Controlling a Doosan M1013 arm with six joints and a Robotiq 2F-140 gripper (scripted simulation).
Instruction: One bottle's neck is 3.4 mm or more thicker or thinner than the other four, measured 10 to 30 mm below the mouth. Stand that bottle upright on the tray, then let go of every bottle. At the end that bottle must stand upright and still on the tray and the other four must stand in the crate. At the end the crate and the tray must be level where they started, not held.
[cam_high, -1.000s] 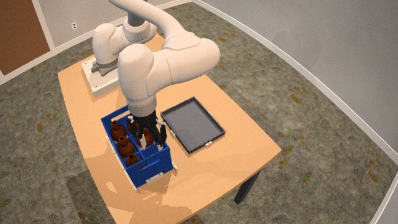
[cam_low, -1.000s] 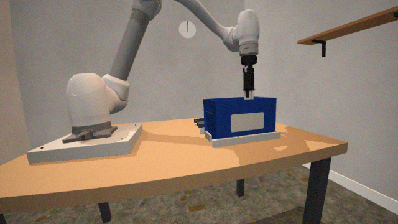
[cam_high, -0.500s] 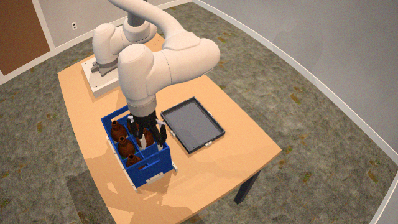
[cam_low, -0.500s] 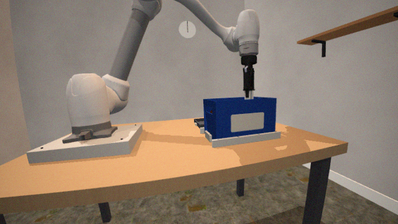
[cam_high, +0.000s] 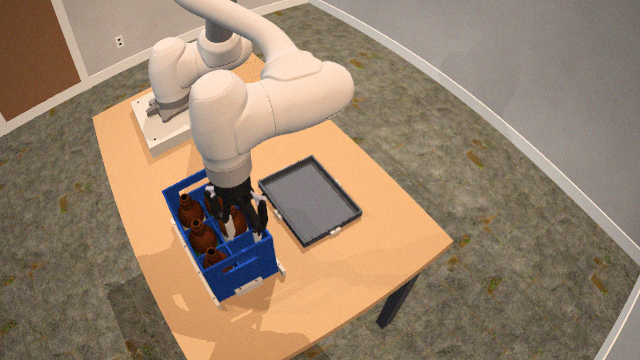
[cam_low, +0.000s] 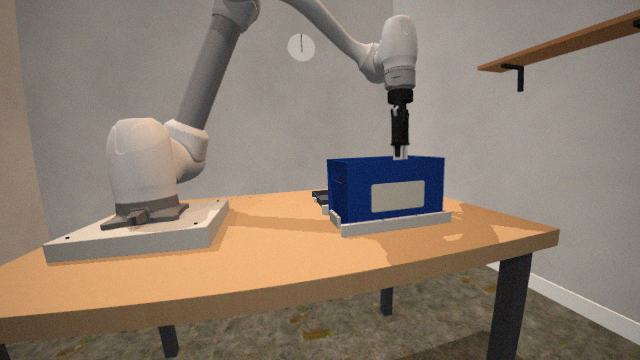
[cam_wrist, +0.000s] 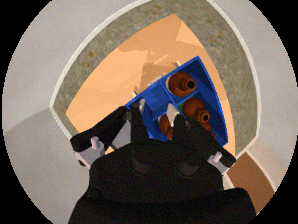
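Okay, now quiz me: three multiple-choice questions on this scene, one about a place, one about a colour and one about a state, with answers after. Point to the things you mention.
1. Where are the brown bottles (cam_high: 202, 241) (cam_wrist: 181, 84)?
A) On the tray (cam_high: 315, 205) (cam_low: 321, 198)
B) In the crate (cam_high: 215, 286) (cam_low: 360, 175) (cam_wrist: 203, 70)
C) On the floor

2. What colour is the crate?
A) Blue
B) Green
C) Yellow

3. How does the tray stand?
A) Upside down
B) Upright on its edge
C) Flat, open side up

1 B: the top view shows them inside its walls.
2 A: its walls are blue in every view.
3 C: the top view shows its grey inner floor framed by its rim.
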